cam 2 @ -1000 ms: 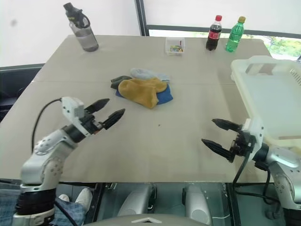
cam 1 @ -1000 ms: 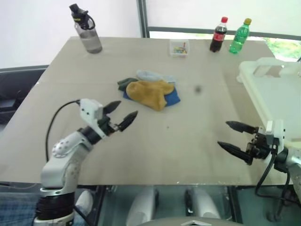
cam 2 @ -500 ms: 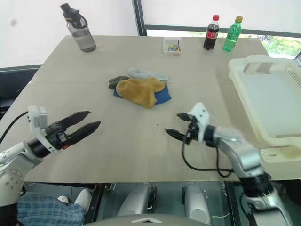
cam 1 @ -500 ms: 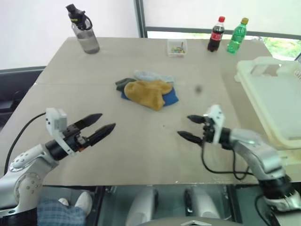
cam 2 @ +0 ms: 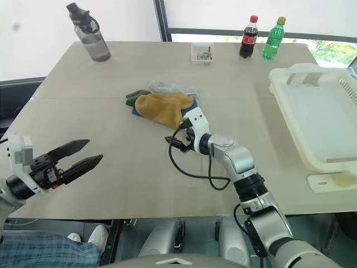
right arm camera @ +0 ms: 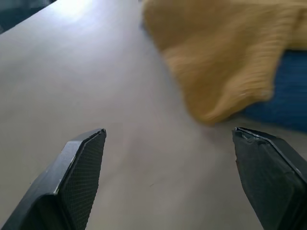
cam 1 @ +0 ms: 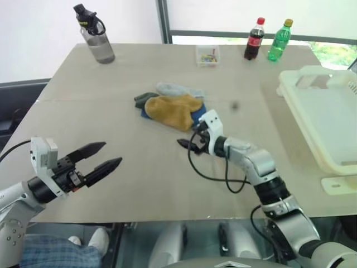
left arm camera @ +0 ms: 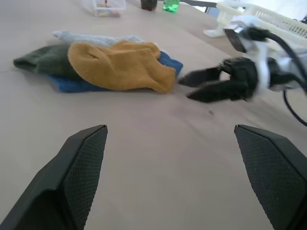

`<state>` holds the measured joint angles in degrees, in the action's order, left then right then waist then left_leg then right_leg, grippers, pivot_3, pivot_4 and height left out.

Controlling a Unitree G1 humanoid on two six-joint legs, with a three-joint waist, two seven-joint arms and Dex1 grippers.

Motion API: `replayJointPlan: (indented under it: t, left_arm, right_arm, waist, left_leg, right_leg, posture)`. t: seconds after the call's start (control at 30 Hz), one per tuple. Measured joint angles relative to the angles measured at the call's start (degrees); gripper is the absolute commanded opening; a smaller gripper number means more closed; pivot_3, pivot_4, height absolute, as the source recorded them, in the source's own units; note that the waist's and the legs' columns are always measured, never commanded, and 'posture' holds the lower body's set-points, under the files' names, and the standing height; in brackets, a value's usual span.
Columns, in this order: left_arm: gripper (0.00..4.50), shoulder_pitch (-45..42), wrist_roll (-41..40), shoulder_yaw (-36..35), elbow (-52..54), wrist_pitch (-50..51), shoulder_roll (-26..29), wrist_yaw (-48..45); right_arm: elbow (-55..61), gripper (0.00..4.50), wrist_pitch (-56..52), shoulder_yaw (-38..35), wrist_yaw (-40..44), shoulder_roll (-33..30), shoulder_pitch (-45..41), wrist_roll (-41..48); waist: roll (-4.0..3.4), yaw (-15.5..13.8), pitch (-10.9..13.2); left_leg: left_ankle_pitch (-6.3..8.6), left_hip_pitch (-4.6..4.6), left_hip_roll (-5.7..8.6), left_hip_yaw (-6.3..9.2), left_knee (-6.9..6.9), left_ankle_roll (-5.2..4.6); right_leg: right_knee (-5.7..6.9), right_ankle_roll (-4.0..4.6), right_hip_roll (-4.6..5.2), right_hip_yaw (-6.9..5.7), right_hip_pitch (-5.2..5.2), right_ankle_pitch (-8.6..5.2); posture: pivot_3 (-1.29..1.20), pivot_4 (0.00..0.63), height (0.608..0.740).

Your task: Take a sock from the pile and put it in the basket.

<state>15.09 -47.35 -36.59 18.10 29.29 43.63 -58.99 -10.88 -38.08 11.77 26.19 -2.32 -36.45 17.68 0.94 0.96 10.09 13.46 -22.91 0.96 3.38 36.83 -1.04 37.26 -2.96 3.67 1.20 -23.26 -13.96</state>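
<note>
While both jaws stand wide apart and hold nothing, right gripper [cam 1: 190, 138] hangs just beside mustard sock [cam 1: 174, 110] topping pile [cam 1: 170, 106], not touching. Left gripper [cam 1: 99, 157] hovers over near-left table [cam 1: 139, 184], well apart from pile. Pile lies mid-table: blue, dark green, pale grey socks under mustard one. Basket [cam 1: 326, 117] sits at right edge. Far side: grey water bottle [cam 1: 93, 35], small clear box [cam 1: 207, 55], cola bottle [cam 1: 252, 39], green bottle [cam 1: 279, 41]. Labels unreadable.

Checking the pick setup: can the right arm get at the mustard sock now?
Probably yes. The right end effector is open just short of the mustard sock, which tops the pile, with bare table between.
</note>
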Motion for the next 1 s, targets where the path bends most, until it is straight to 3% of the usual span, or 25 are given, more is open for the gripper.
replayJointPlan:
  t: [0.37,0.43,0.67,1.0]
  left_arm:
    - [4.50,1.84,-2.39,-2.15,1.75,0.29,1.00,-2.05]
    - [4.50,1.90,-2.36,-2.15,1.75,0.23,1.00,-2.08]
    - [4.50,2.03,-2.14,-2.15,1.75,0.13,1.00,-2.08]
    - [4.50,2.07,-1.72,-2.13,1.74,0.02,0.91,-2.01]
  right_arm:
    - [-5.03,4.30,0.62,-5.92,-3.23,3.63,-3.04,-0.06]
    - [-4.61,3.79,-0.17,-5.41,-2.29,4.11,-3.28,0.45]
    - [-2.62,3.79,-3.16,-4.90,-2.24,4.58,-3.30,0.50]
    - [-11.89,3.79,0.49,-6.68,-4.81,8.30,-7.66,-1.13]
  waist:
    - [-0.01,1.07,0.01]
    - [-0.01,1.40,0.01]
    - [-0.02,1.48,0.01]
    - [-0.03,1.54,0.02]
  left_leg:
    - [-0.04,-0.02,-0.04,-0.16,-0.03,0.05]
    - [-0.05,-0.02,-0.04,-0.16,-0.03,0.06]
    - [-0.05,-0.01,-0.04,-0.16,-0.04,0.06]
    - [-0.05,-0.01,-0.04,-0.16,-0.06,0.07]
  right_leg:
    - [0.48,0.05,-0.07,0.20,-0.26,-0.03]
    - [0.50,0.04,-0.09,0.20,-0.27,-0.03]
    - [0.50,0.04,-0.09,0.20,-0.30,-0.03]
    - [0.51,0.05,-0.11,0.21,-0.32,-0.03]
  posture:
    - [0.00,0.150,0.740]
    - [0.00,0.150,0.740]
    - [0.00,0.150,0.740]
    - [0.00,0.150,0.740]
